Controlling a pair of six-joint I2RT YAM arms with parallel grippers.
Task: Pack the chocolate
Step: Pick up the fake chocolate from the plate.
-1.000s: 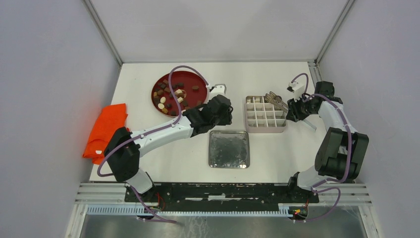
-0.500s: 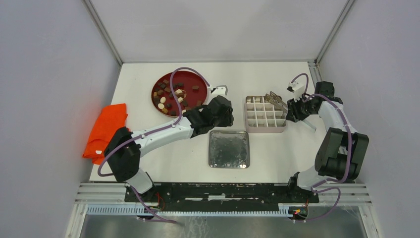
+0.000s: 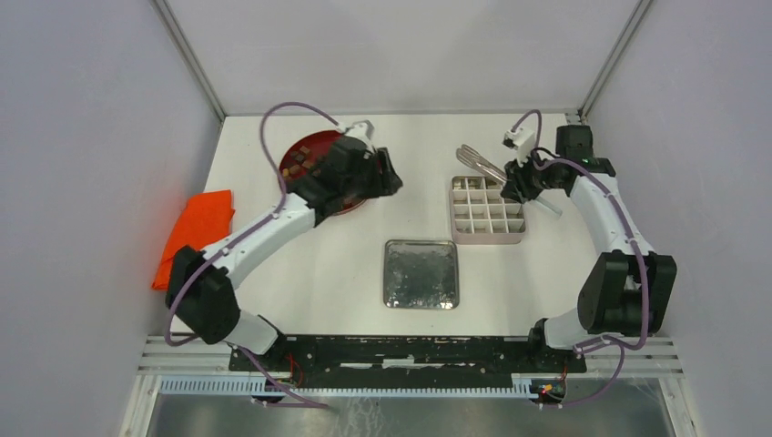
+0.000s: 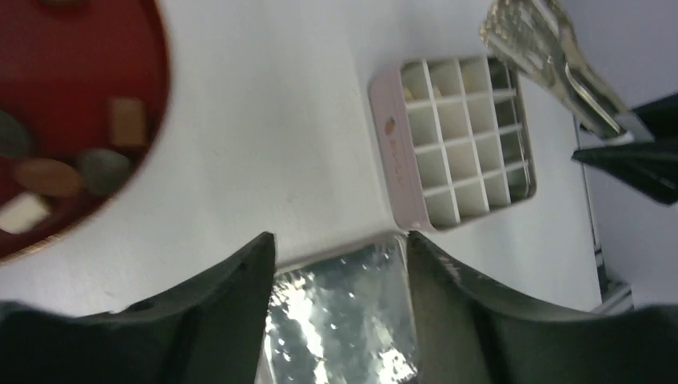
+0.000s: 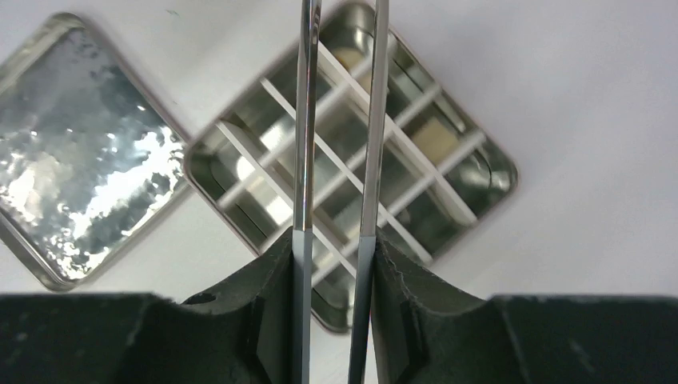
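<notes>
The chocolate [image 4: 49, 177] lies as several small brown and cream pieces on the round dark-red plate [image 4: 80, 48]; in the top view the plate [image 3: 305, 153] is partly under my left arm. My left gripper [image 3: 390, 178] hangs at the plate's right edge; the left wrist view shows it [image 4: 340, 256] open and empty. My right gripper [image 3: 521, 185] is shut on metal tongs [image 3: 482, 164], whose tips are above the far edge of the pale pinkish grid box [image 3: 489, 210]. In the right wrist view [image 5: 334, 256] the tongs [image 5: 306, 120] reach over the box [image 5: 480, 192], which holds two cream pieces [image 5: 436, 136].
A shiny square tin tray [image 3: 421, 273] lies in front of the box, and shows between the left fingers [image 4: 344, 312]. An orange cloth [image 3: 191, 237] lies at the table's left edge. Enclosure walls stand on both sides and at the back.
My left arm has swung back and left, from beside the box to the red plate. My right gripper has moved the tongs towards the back and left, from over the box's back right corner.
</notes>
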